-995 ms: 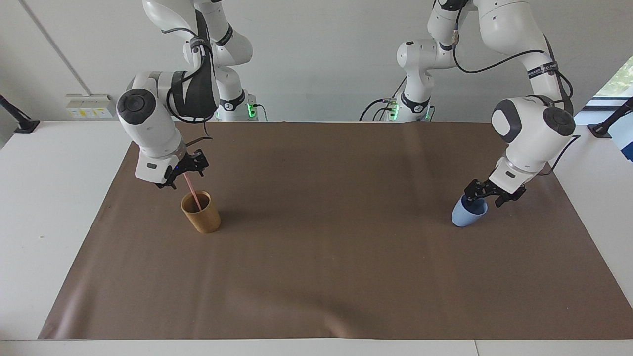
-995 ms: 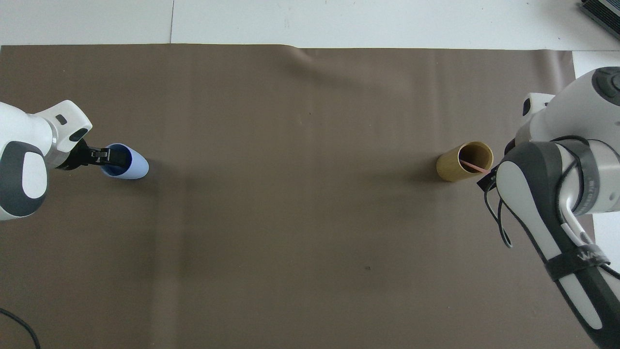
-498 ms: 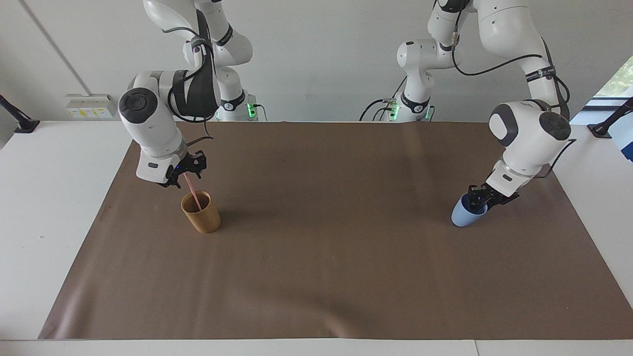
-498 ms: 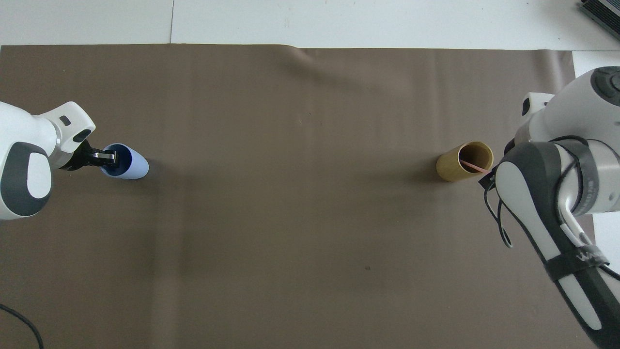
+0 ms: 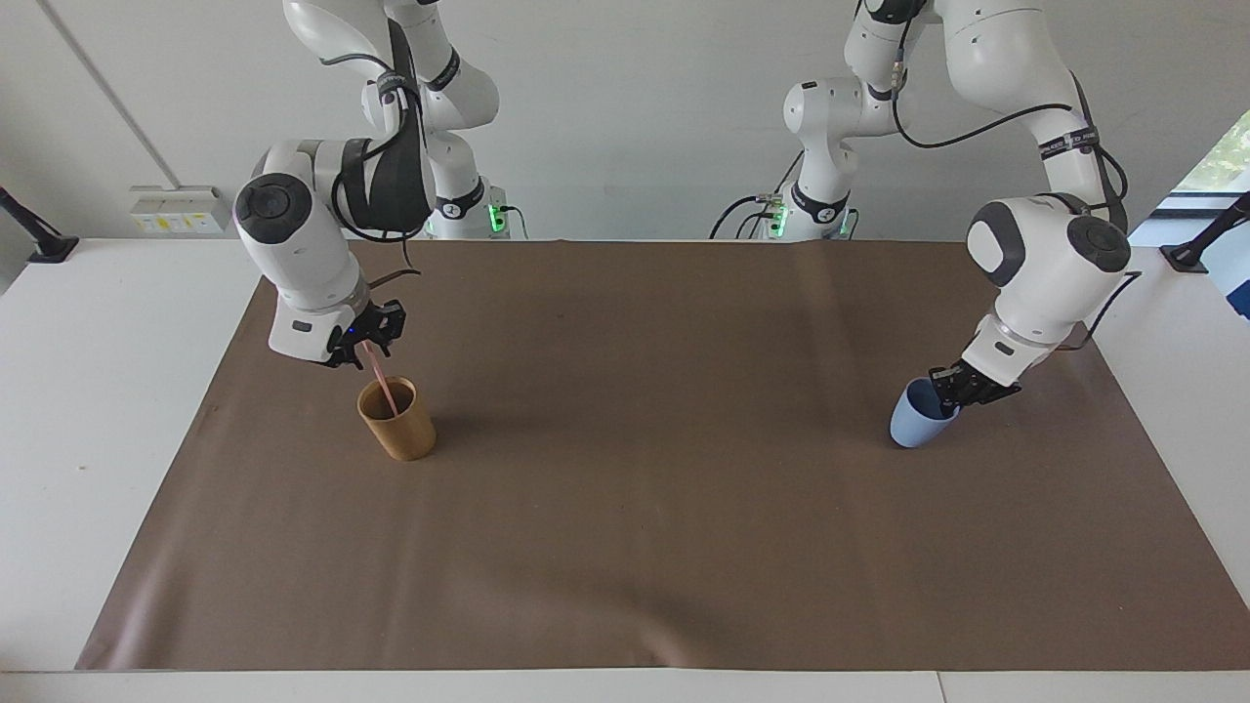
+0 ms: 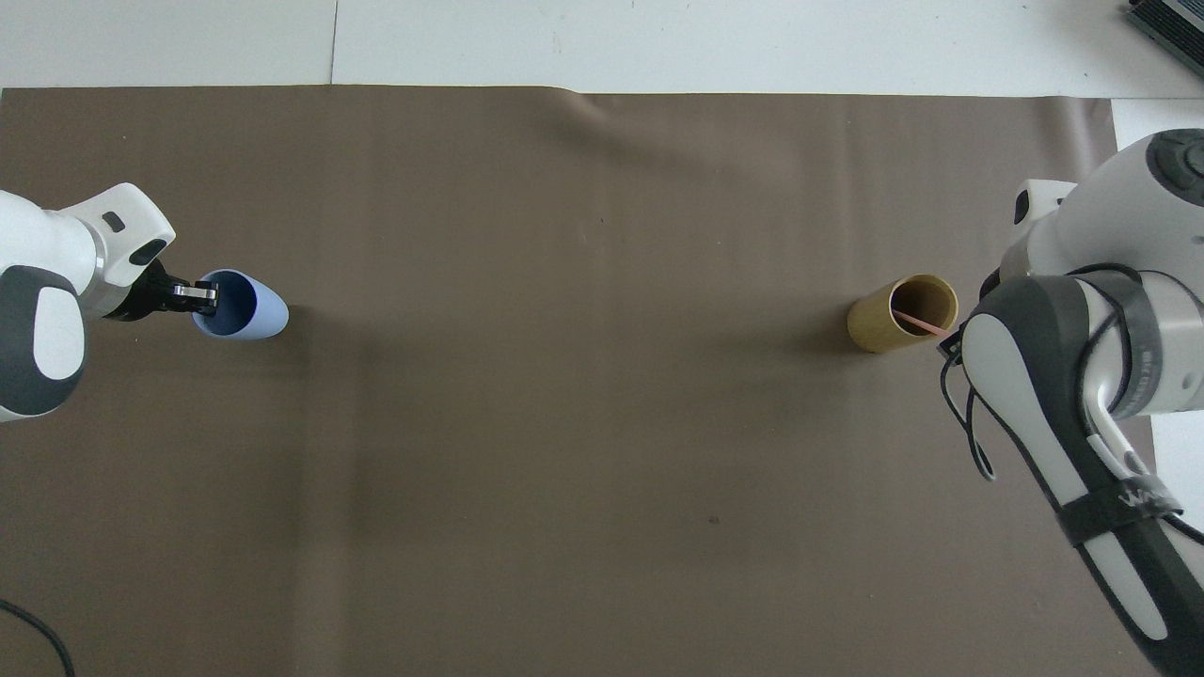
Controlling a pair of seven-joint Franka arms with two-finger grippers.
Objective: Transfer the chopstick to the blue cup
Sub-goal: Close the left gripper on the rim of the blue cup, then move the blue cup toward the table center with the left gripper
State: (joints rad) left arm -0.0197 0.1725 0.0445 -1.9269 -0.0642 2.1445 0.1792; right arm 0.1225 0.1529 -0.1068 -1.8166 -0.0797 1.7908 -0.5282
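Chopstick (image 5: 383, 383) leans in the tan cup (image 5: 397, 421) at center left of the facing view, right gripper (image 5: 363, 344) around its top, grip unclear. At right, left gripper (image 5: 955, 389) clamps the tilted blue cup's (image 5: 916, 424) rim.

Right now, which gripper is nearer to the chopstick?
The right gripper: it is at the chopstick just above the brown cup. The left gripper is at the blue cup, at the table's other end.
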